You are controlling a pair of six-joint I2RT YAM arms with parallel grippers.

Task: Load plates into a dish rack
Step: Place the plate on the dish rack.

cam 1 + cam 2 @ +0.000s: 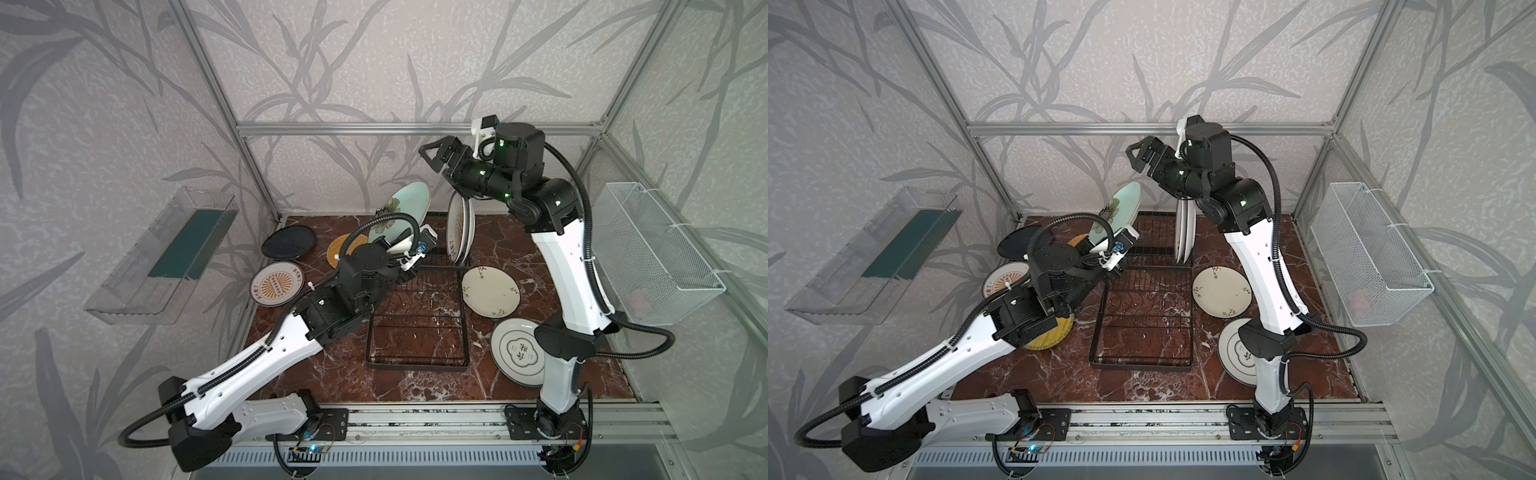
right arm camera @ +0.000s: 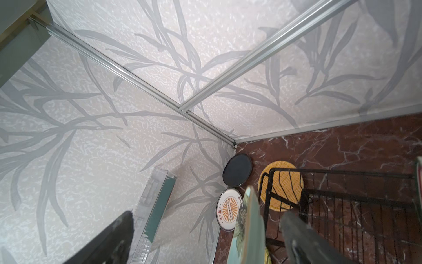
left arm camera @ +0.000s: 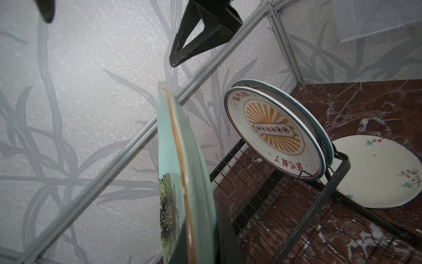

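Loading is under way: the left jaws pinch the pale teal plate [image 1: 405,212] on edge, raised and tilted beside the dish rack's [image 1: 417,365] slotted end, where two plates [image 1: 459,224] already stand; the right jaws hang spread above those; next, probably, straighten the plate, lower its rim into a free slot, then release.

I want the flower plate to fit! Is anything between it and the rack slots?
Nothing visible. Slots beside the teal flower plate are bare; two racked plates stand farther along the dish rack. The right end effector hangs open above.
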